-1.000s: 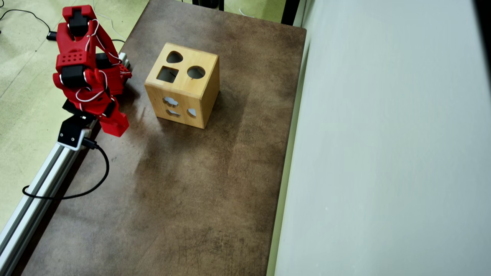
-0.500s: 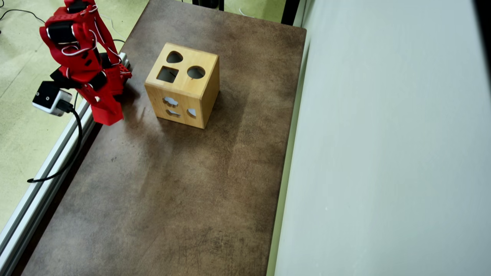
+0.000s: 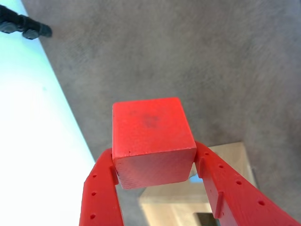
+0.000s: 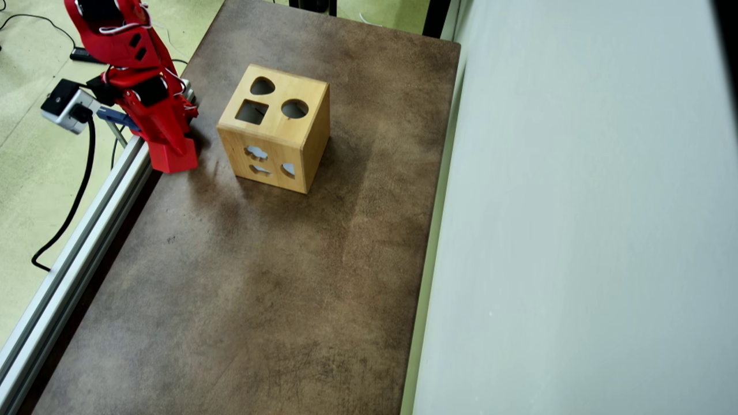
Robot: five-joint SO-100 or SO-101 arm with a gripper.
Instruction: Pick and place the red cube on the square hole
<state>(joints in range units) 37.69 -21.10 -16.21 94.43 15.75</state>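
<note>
The red cube (image 3: 149, 136) sits clamped between my red fingers (image 3: 101, 193) in the wrist view, its top and one side face showing. My gripper (image 3: 154, 155) is shut on it. In the overhead view the gripper (image 4: 169, 151) holds the red cube (image 4: 172, 161) over the table's left edge, left of the pale wooden box (image 4: 305, 138). The square hole (image 4: 252, 112) lies on the box's top face beside two rounder cut-outs. Below the cube in the wrist view shows part of the box (image 3: 174, 200), with a dark cut-out at the frame's bottom edge.
An aluminium rail (image 4: 75, 253) runs along the brown table's (image 4: 277, 276) left side, with a black cable (image 4: 69, 213) trailing from the wrist camera (image 4: 62, 104). A pale wall panel (image 4: 576, 230) borders the table on the right.
The arm has risen and swung, carrying the gripper with the cube from lower on the table's left edge up, nearer the box. The wrist camera has moved up and left.
</note>
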